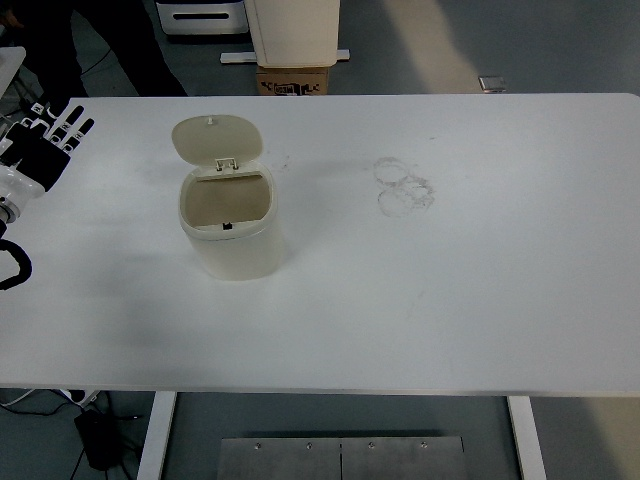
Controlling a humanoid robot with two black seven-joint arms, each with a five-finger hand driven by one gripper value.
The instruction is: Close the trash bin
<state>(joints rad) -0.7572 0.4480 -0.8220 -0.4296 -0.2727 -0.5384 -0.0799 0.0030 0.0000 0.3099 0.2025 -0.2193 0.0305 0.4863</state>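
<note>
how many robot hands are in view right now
1. The left hand is at the table's far left edge, fingers spread, left of the open trash bin. The right hand is out of view.

Only the open trash bin [230, 222] stands on the white table [450, 300]; bare room all around it

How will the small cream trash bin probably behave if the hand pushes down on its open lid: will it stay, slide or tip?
The trash bin looks like thin, empty plastic, so probably light; it may slide on the smooth table. Its lid stands hinged at the far rim, so a push from behind should swing it shut easily. The left hand is near, to the bin's left.
</note>
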